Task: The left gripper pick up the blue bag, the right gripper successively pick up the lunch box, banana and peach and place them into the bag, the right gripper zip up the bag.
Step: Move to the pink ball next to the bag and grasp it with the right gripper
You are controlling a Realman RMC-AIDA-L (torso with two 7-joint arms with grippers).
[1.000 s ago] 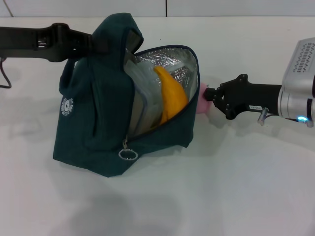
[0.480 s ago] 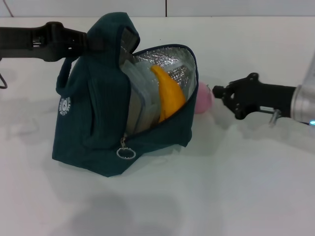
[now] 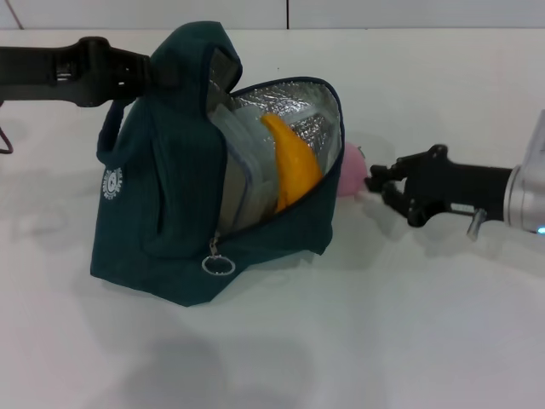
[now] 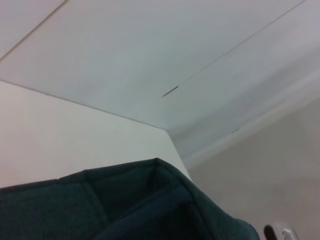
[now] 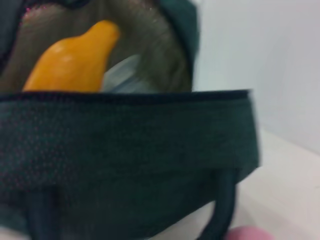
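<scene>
The blue bag [image 3: 179, 204] is held up at its top by the left gripper [image 3: 162, 75], whose fingers are closed on it. Inside are seen the lunch box [image 3: 247, 183] and the banana [image 3: 294, 166]. At 3 o'clock of the bag, the right gripper [image 3: 375, 181] is found slightly parted and empty, just beside the peach [image 3: 351, 169] on the table [image 3: 409, 324].

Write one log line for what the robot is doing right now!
left hand: holds blue bag top | bag: lunch box, banana | peach: on table right of bag | right hand: nearly shut beside peach
</scene>
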